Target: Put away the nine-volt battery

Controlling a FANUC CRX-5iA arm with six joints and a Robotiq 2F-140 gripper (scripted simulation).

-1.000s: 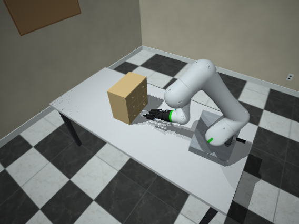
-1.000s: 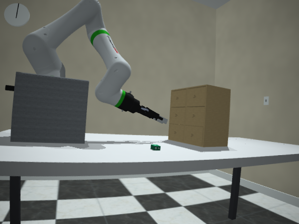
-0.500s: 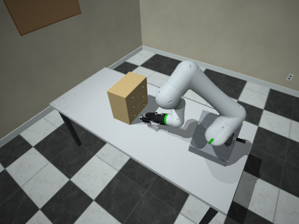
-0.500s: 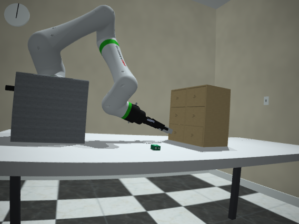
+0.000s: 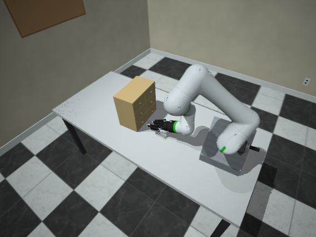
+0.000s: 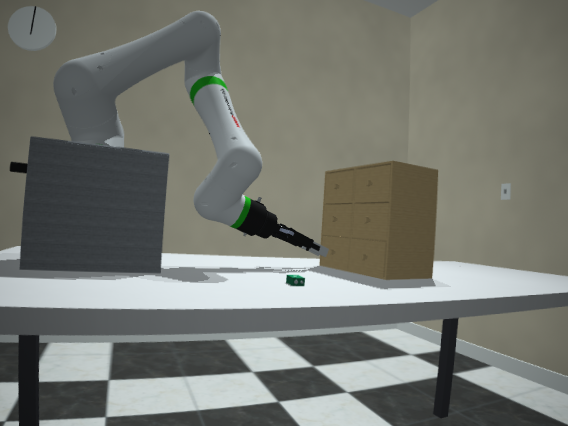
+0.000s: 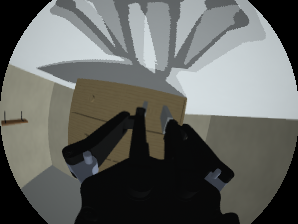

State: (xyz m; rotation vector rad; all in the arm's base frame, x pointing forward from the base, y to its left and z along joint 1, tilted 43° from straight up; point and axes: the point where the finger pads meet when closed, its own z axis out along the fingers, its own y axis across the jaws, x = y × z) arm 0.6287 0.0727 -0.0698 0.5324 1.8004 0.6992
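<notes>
The small wooden chest [image 5: 136, 103] stands on the white table, and all its drawers look pushed in; it also shows in the exterior view [image 6: 380, 220]. A green nine-volt battery [image 6: 296, 280] lies on the table in front of the chest, below my arm. My gripper [image 6: 320, 248] is low over the table, with its fingertips right at the front of the bottom left drawer [image 6: 336, 251]. In the wrist view the fingers stand a narrow gap apart with nothing between them, pointing at the chest front. I cannot tell whether they touch the drawer knob.
The arm's grey base block [image 6: 92, 205] stands on the table away from the chest. The table edge [image 5: 156, 178] runs near the battery's side. A wall lies behind the chest.
</notes>
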